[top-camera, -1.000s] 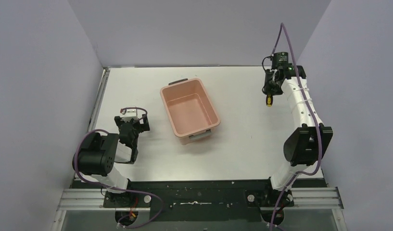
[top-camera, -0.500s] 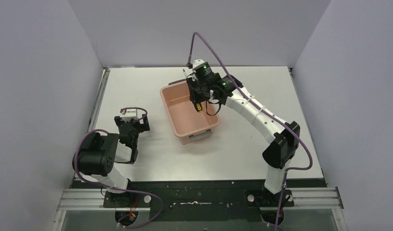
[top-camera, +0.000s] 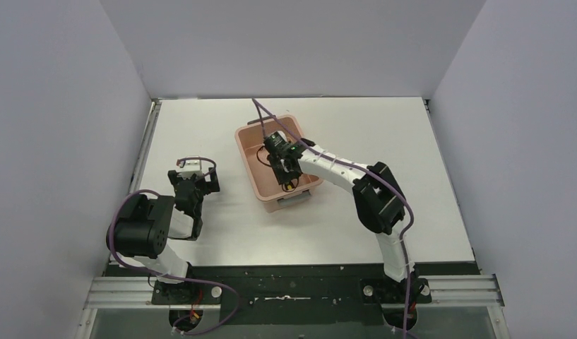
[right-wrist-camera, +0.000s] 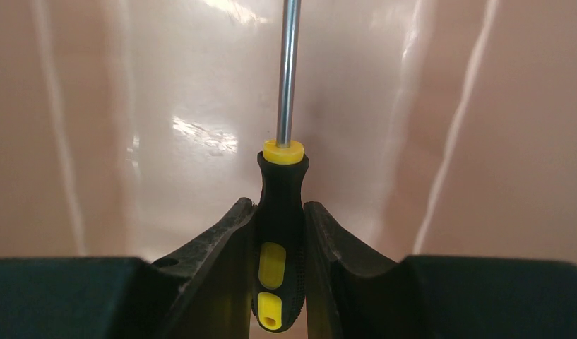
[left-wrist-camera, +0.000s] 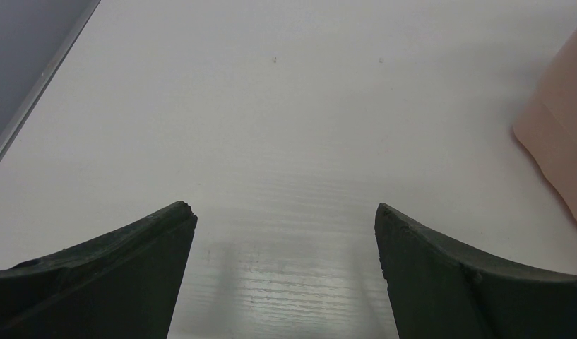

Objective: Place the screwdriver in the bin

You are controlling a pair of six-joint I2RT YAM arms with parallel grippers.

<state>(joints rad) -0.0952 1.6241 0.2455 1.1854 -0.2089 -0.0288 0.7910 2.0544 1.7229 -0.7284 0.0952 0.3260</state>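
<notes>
The salmon-pink bin (top-camera: 251, 164) stands in the middle of the white table, and its corner shows at the right edge of the left wrist view (left-wrist-camera: 562, 141). My right gripper (top-camera: 288, 176) is low inside the bin and shut on the screwdriver (right-wrist-camera: 280, 233). Its yellow-and-black handle is pinched between the fingers and its metal shaft points at the bin's pink inside (right-wrist-camera: 483, 141). A bit of yellow shows at the gripper in the top view. My left gripper (top-camera: 192, 185) is open and empty over the table, left of the bin.
Grey-lilac walls enclose the white table (top-camera: 370, 134) on three sides. A metal rail (top-camera: 145, 148) runs along the table's left edge. The right arm reaches from its base at the near right across to the bin.
My right gripper has swung from the far right of the table to over the bin, then down inside it, with the screwdriver held throughout. The left arm has not moved.
</notes>
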